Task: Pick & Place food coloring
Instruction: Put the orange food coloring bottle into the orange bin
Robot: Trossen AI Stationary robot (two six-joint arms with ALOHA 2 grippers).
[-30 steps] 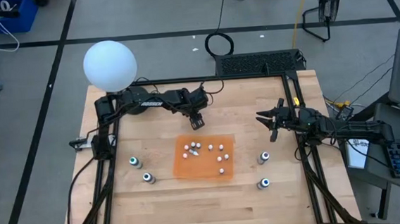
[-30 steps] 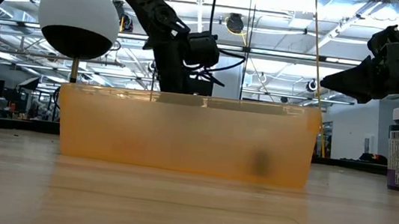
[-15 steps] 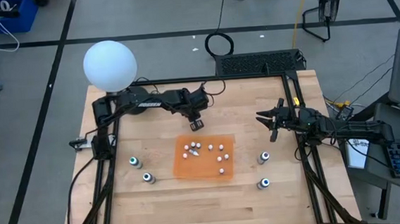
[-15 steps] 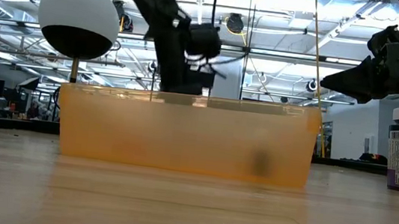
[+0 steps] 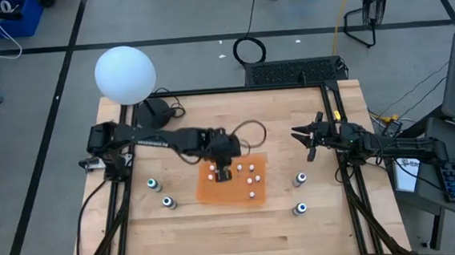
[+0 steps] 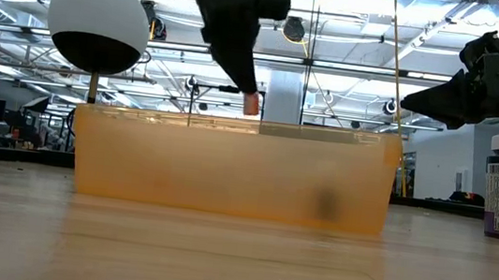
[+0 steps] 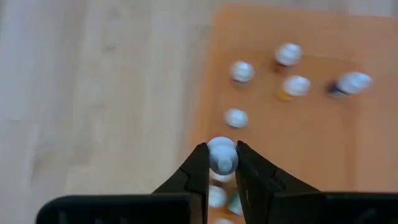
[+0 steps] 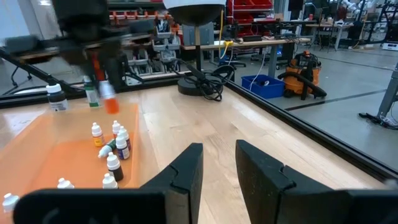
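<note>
Left pincer (image 7: 221, 163) pinching a tiny white-topped bottle (image 7: 222, 154) above the orange tray (image 5: 254, 162), right pincer (image 5: 303, 139) slightly spread, waiting over the worktop (image 5: 331, 233).

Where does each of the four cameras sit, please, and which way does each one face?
High view: above the table, looking straight down; both arms show, with the left pincer over the orange tray.
Low view: at table-top height, facing the tray's wall; the left pincer holds a small bottle.
Left wrist view: looks down past its own fingers, shut on that bottle.
Right wrist view: looks past the right pincer across the table.
Shared: every view shows the tray.
</note>
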